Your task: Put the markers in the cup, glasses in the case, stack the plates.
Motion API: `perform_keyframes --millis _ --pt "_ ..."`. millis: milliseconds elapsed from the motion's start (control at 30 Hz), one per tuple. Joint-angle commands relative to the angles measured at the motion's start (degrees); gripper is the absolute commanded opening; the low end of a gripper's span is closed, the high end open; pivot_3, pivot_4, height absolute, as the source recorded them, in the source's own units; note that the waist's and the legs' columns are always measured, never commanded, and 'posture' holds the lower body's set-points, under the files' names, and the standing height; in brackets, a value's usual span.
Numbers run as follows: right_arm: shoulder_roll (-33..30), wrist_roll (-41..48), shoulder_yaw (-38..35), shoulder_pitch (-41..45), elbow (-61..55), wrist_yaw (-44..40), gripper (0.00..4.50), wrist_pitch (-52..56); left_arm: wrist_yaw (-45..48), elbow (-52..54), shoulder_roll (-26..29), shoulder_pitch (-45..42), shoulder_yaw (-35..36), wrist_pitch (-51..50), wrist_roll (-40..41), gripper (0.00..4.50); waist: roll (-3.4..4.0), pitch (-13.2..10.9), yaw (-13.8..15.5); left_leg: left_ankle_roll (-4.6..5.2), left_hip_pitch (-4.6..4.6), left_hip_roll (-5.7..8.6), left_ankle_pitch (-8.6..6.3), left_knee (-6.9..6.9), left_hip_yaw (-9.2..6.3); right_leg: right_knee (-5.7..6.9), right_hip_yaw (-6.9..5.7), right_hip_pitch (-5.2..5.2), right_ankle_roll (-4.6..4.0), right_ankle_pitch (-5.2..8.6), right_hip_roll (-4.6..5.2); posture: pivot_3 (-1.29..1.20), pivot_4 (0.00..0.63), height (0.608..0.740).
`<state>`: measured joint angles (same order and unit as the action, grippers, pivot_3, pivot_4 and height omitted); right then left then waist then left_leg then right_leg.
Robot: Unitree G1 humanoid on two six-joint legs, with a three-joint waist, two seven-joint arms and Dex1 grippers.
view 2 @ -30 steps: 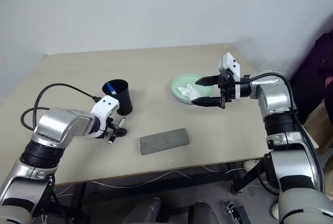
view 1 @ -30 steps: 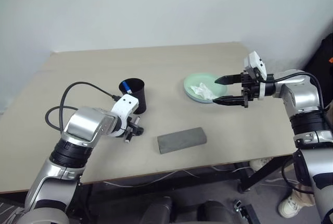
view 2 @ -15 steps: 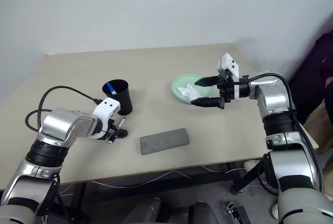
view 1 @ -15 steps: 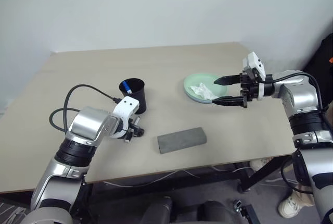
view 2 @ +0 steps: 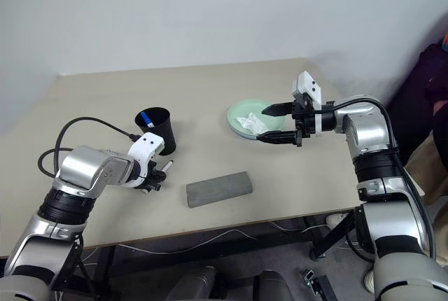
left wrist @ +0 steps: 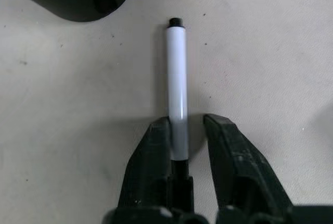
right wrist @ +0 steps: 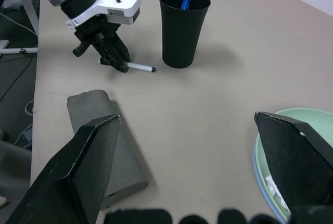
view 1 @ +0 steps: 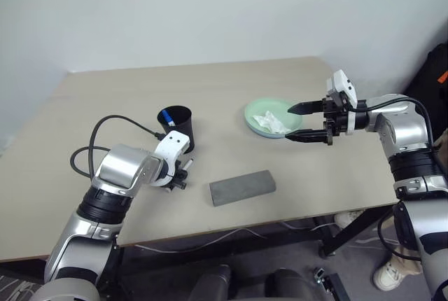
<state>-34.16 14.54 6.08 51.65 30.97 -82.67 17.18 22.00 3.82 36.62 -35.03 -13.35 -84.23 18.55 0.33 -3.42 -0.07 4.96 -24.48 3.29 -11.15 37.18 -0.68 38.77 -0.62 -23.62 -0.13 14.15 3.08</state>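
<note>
**Second marker under the jaws**

The left gripper (left wrist: pixel 179 130) had its jaws narrowed around the black-capped marker (left wrist: pixel 176 86), which lay on the worktop (view 1: pixel 280 154) beside the cup (view 1: pixel 176 127). It should grip firmly before lifting. The right gripper (view 1: pixel 297 120) hung wide, empty.

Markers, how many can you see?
2. The blue-capped marker stands inside the black cup. The other marker lies on the table beside the cup, between the left gripper fingers.
</note>
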Motion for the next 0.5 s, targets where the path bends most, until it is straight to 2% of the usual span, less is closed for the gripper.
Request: perform_keyframes --millis 33,300,500 --pt "-0.16 0.74 -1.07 1.87 -1.32 -0.39 4.5 -0.79 -0.31 0.12 1.52 0.06 -1.46 1.51 -2.05 1.17 0.0 0.0 0.01 -0.01 0.0 0.0 0.0 0.0 0.0 0.0 0.0 0.0 0.0 0.0 0.0 0.0 0.0 0.727" --pt "-0.08 0.6 -0.97 2.01 -1.04 -0.43 4.5 -1.12 0.66 1.3 3.09 0.03 -2.38 4.14 -2.0 1.17 0.0 0.0 0.02 -0.01 -0.01 0.0 0.01 0.0 -0.01 0.0 -0.01 0.0 0.0 0.0 0.0 0.0 0.0 0.727" --pt "0.0 0.47 -0.86 2.25 -0.65 -0.5 4.5 -1.25 4.81 7.91 4.17 1.93 -1.09 12.23 -0.24 1.17 0.0 0.0 0.06 -0.02 -0.06 0.0 0.01 -0.03 -0.01 -0.05 0.03 -0.08 0.0 0.0 0.0 0.0 0.0 0.727"
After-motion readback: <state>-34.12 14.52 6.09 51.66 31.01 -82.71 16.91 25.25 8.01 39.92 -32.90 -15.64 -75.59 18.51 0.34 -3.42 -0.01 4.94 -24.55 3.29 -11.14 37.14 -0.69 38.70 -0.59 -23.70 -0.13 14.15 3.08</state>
